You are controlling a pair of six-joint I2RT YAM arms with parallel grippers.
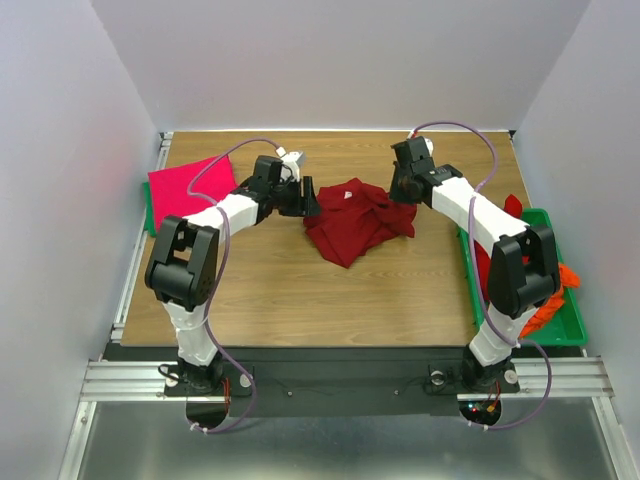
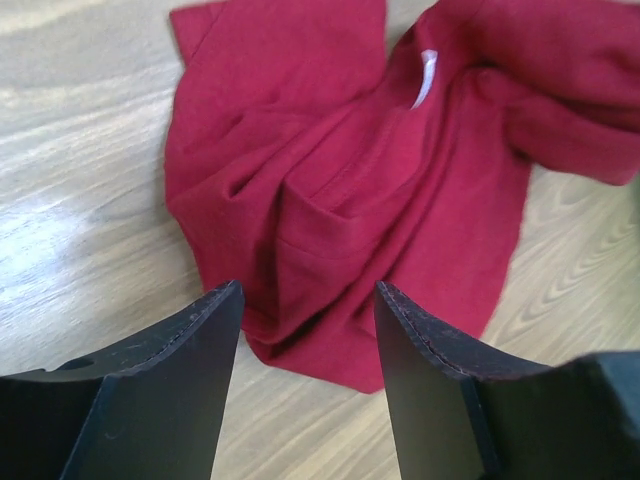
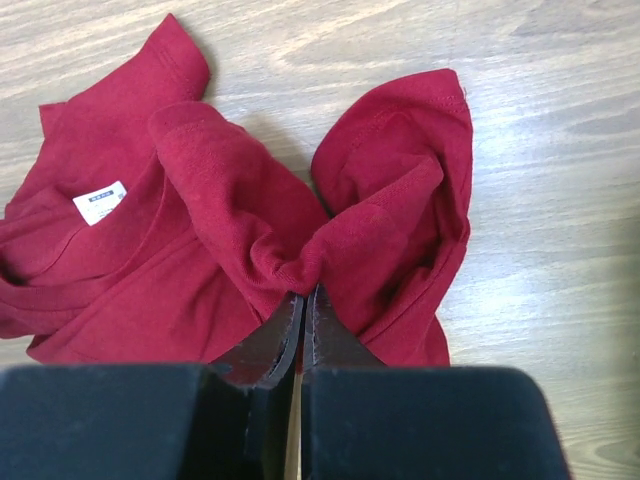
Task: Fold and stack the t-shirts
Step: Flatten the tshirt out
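i'm at the spreading-out step: the dark red t-shirt lies crumpled in the middle of the worktop, not yet flat, let alone folded. my right gripper is clenched on a bunched fold at the shirt's right side, its arm reaching forward and inward from the right. my left gripper stands with jaws apart and nothing between them, tips low at the shirt's left edge, wrist tipped down toward the cloth. next, i judge, the left must choose a hem or shoulder on its side and pinch a single layer, so both arms can draw the shirt taut and lay it flat. the pink t-shirt lies flat at the far left corner; an orange t-shirt waits in the green tray on the right.
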